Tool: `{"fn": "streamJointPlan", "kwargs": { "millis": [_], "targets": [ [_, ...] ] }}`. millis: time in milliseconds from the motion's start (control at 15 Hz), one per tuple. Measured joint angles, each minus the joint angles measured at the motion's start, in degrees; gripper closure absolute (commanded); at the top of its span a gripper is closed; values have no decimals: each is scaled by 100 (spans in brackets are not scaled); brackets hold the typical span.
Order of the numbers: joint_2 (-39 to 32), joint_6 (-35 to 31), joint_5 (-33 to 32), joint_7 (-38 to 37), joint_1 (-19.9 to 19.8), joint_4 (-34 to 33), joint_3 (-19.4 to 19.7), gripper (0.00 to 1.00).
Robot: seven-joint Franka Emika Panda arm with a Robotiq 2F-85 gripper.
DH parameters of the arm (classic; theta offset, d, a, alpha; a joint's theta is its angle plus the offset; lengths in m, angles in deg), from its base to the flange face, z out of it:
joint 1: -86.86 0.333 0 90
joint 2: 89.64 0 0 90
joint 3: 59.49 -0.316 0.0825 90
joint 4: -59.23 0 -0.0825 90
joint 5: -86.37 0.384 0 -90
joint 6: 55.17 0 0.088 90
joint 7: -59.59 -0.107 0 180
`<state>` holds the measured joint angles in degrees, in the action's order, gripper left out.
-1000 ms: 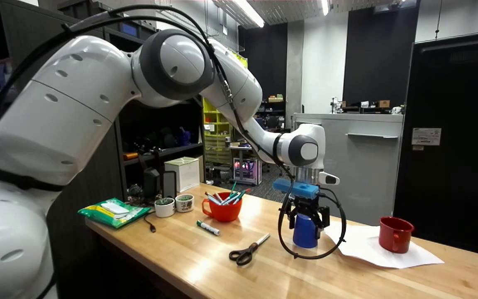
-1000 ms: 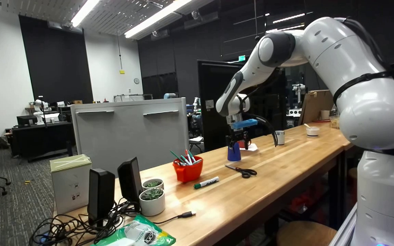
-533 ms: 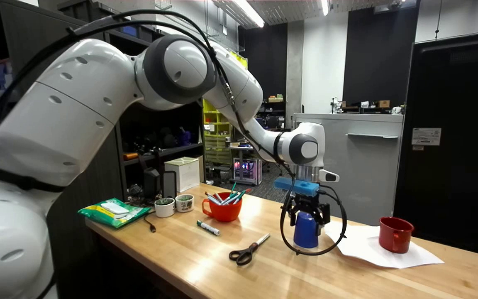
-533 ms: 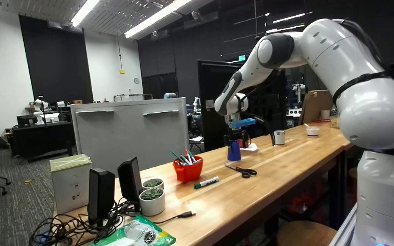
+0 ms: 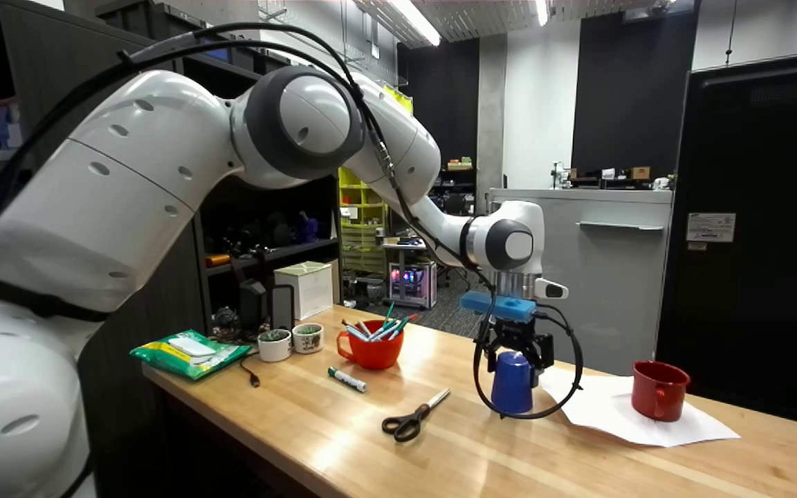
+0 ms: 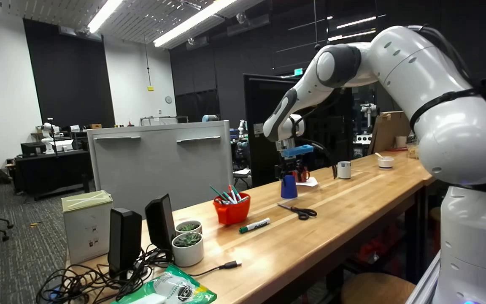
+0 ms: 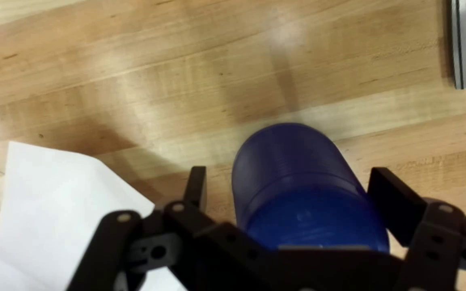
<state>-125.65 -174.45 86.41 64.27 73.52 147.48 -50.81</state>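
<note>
Blue cup (image 7: 293,157), seemingly upside down, lower centre of wrist view, on table (image 7: 156,52): likely light, stiff, slick; best held across side walls. End effector (image 7: 289,184) spread astride it, not gripping. Paper (image 7: 55,206) lower left, scissors (image 7: 464,44) upper right.

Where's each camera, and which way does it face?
In an exterior view: beside the jointed white arm, looking across the light wooden table; arm and end effector show.
In an exterior view: near the boxy black speakers, looking along the table; arm and end effector show.
Wrist view: on the arm's end, facing down at the blue tapered cup; black fingers show.
Both exterior views share the cup.
</note>
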Motion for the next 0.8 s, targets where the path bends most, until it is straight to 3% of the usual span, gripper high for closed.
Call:
{"fn": "streamJointPlan", "kwargs": {
  "millis": [200,267,333,467,600,800],
  "targets": [
    [-156,14,0,103,-1,-161,-17,0],
    [-212,14,0,152,-1,-218,-25,5],
    [-260,14,0,194,-2,-271,-34,26],
    [-344,14,0,281,-2,-369,-52,30],
    [-395,14,0,341,-2,-434,-68,41],
    [-400,19,0,396,-2,-516,-87,44]
  ]
}}
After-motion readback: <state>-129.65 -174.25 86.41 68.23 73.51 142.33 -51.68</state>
